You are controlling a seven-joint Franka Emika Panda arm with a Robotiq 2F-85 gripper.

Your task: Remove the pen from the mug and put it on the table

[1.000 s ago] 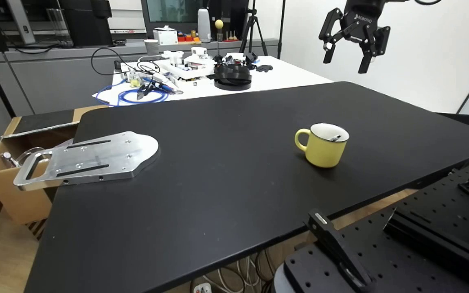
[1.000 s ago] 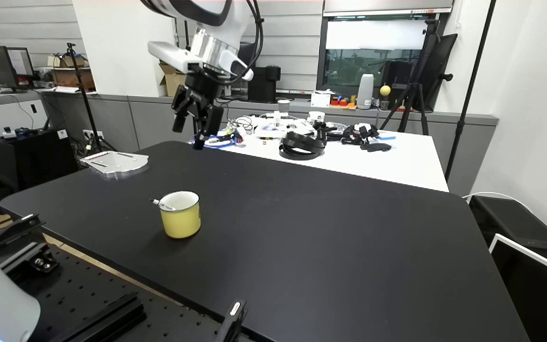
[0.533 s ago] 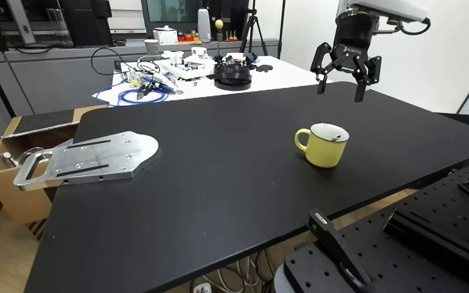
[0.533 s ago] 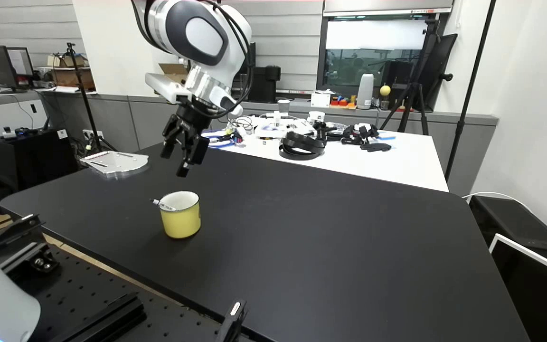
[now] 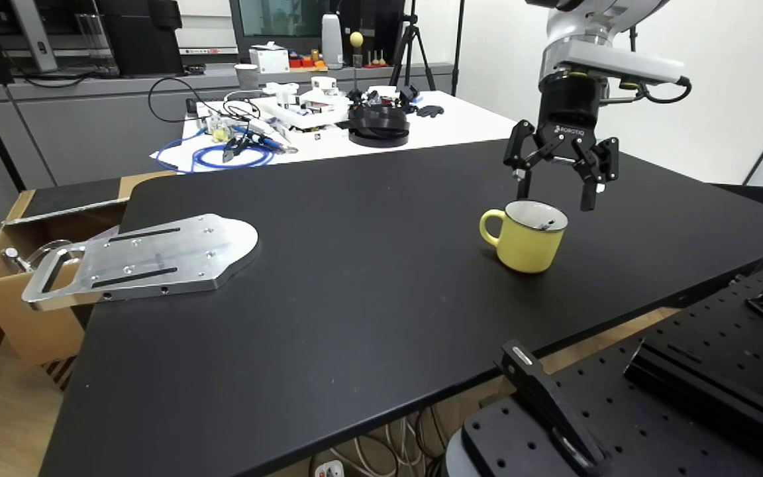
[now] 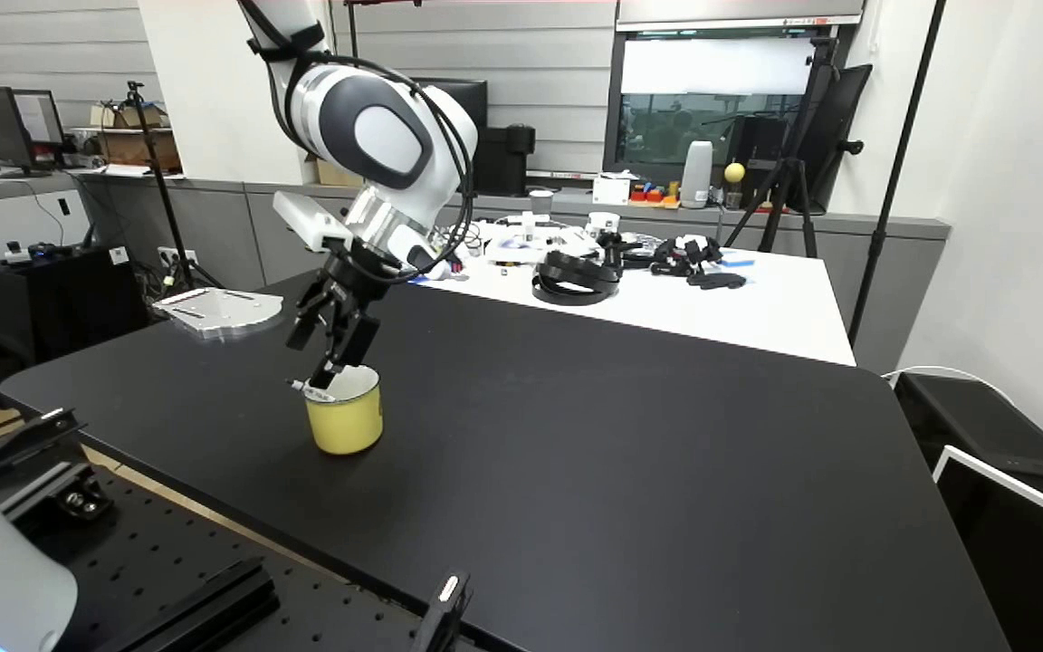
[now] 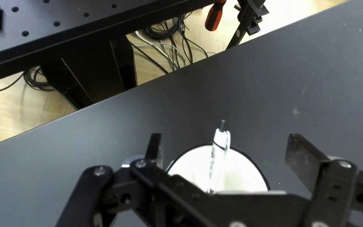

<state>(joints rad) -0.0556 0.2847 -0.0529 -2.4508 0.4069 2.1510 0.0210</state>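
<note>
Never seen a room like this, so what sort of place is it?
Probably a robotics lab: a robot arm hangs over the black table, a blue cable lies on the cluttered white table, and a tripod stands behind.

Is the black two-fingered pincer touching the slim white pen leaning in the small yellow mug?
Apart. The wrist view shows the pincer open, with a clear gap on either side of the pen.
</note>
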